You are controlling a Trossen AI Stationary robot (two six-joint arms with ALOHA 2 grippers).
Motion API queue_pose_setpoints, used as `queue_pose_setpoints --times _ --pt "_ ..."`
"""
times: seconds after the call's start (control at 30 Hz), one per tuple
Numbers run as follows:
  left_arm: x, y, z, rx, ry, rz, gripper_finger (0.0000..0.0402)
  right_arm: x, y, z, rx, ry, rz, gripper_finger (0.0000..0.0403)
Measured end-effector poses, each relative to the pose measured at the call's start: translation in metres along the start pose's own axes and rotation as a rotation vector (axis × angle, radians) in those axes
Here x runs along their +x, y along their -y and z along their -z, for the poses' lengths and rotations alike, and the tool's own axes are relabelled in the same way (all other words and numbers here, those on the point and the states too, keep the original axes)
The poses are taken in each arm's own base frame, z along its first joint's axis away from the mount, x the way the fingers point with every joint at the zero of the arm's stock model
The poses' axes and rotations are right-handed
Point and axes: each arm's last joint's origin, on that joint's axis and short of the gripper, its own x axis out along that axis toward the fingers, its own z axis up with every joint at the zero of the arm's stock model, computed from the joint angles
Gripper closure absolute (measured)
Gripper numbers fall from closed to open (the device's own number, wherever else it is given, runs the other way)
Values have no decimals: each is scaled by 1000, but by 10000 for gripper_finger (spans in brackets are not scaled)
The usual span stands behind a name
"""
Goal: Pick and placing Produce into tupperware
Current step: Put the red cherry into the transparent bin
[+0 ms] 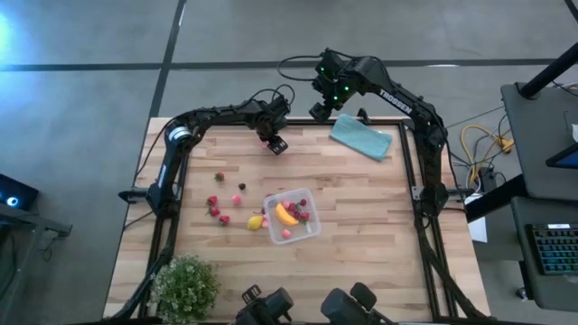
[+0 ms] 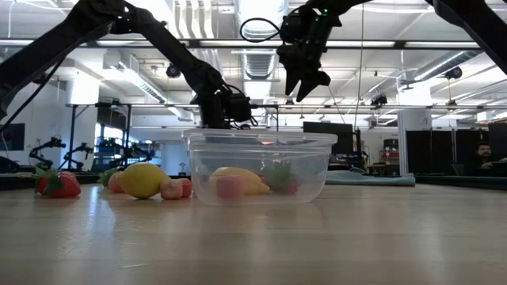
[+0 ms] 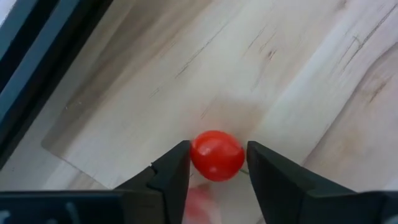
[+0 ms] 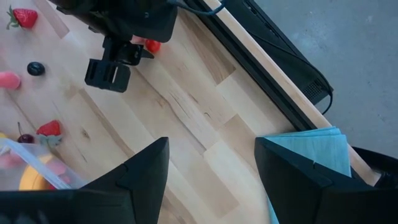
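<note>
The clear tupperware stands mid-table on its base, with a yellow banana, a pink piece and strawberries inside. To its left, loose on the wood, lie red strawberries, a lemon and a dark berry. My left gripper is near the table's far edge, shut on a small round red fruit. My right gripper hangs open, raised above the far edge beside the teal cloth, and touches nothing. My left gripper pinches the round red fruit by its two sides between the free ends of its fingers. The fingers point down at the wood. Whether the fruit is lifted clear or rests on the table cannot be told.
A folded teal cloth lies at the far right of the table. A leafy green plant stands at the near left corner. Bare wood stretches right of the tupperware and along the near edge. Dark frame rails border the table.
</note>
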Motion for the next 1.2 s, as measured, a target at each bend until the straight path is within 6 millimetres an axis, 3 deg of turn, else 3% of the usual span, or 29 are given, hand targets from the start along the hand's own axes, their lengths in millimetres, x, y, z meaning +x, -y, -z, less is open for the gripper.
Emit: queue_pose_setpoints --times 0.43,0.73,0.97,1.07,1.2 --pt "1 0 -2 1 20 -9 261 0 0 0 3 1 0 175" --pt "1 0 -1 1 19 -11 317 0 0 0 3 2 0 175" --pt "0 0 -1 2 13 -10 303 0 0 0 3 3 0 175" --pt "-6 1 -1 4 -7 -9 307 0 0 0 3 3 0 175" --pt "-34 11 -1 24 25 4 312 0 0 0 2 3 0 175"
